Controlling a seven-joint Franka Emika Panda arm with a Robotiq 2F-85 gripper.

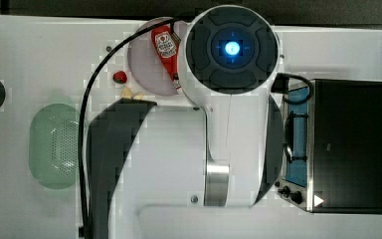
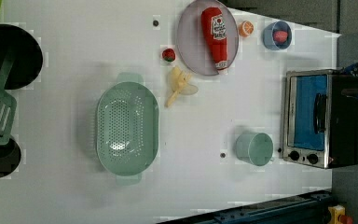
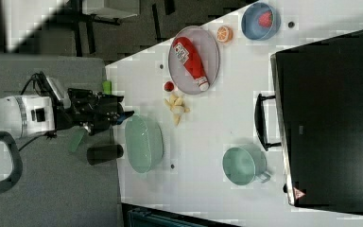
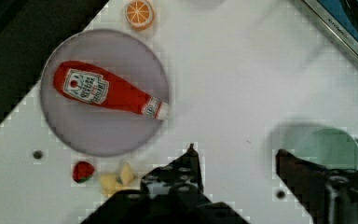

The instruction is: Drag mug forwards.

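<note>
The mug (image 2: 254, 148) is a pale mint-green cup standing upright on the white table, close to the toaster oven's front; it also appears in the right view (image 3: 243, 164). In the wrist view the mug (image 4: 328, 147) lies just beyond one finger (image 4: 289, 163), outside the gap. My gripper (image 4: 235, 154) is open, with only bare table between its fingers. In the right view the gripper (image 3: 125, 113) hangs well above the table, out from the white arm, over bare table between the plate and the mug.
A green perforated basket (image 2: 127, 128) sits mid-table. A grey plate (image 2: 193, 51) holds a ketchup bottle (image 2: 216, 35). A strawberry (image 2: 168, 54), banana pieces (image 2: 179, 84), an orange slice (image 2: 246, 28) and a blue bowl (image 2: 277, 35) lie nearby. The toaster oven (image 2: 319, 119) stands beside the mug.
</note>
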